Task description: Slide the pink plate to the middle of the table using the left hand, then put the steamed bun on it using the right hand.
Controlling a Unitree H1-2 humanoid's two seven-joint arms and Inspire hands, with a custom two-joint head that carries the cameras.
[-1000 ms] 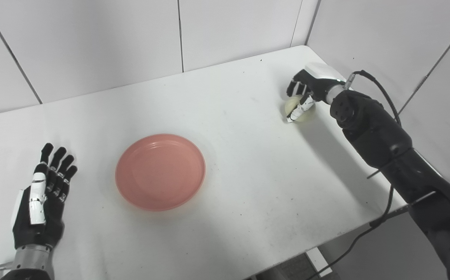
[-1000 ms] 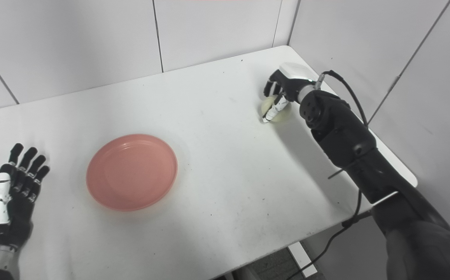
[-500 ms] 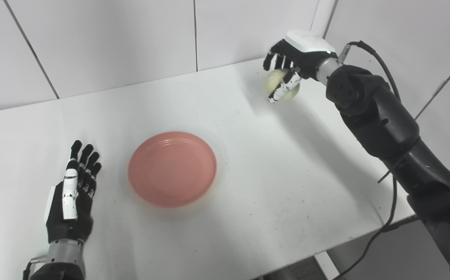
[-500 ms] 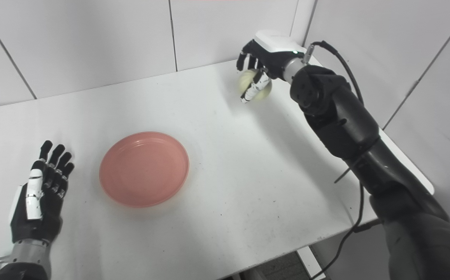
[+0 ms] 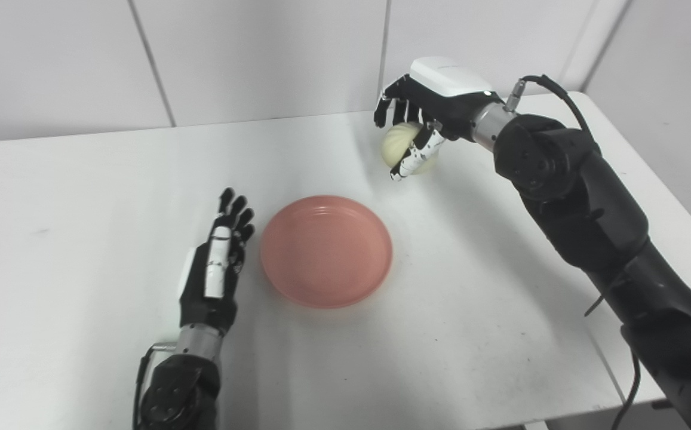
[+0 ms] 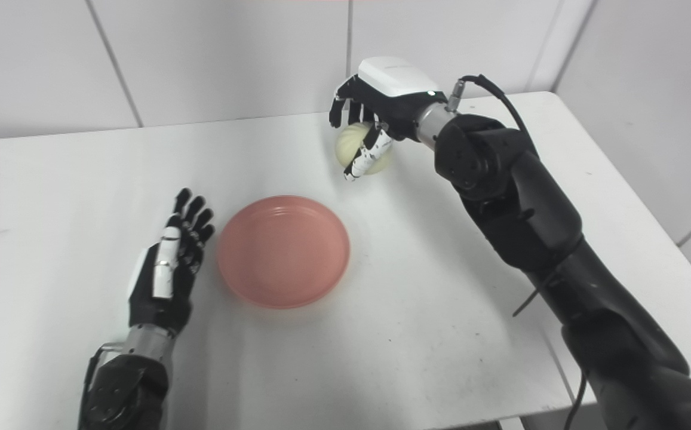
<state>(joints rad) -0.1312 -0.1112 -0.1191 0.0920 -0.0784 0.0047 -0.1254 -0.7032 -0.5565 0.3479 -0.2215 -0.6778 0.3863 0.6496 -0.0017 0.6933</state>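
Two black robot hands were over the white rectangular table (image 5: 70, 179). The right hand (image 5: 426, 113) was closed round the pale, round steamed bun (image 5: 408, 156), fingers above and thumb curled under it, holding it clear of the table toward the far edge, beyond the far right rim of the round pink plate (image 5: 326, 251). That plate sat empty near the middle of the table. The left hand (image 5: 217, 275) was on its side just beside the plate's left rim, fingers straight and slightly spread, holding nothing; whether it touched the rim could not be told. Both eye views showed the table's right edge running down toward its near right corner.
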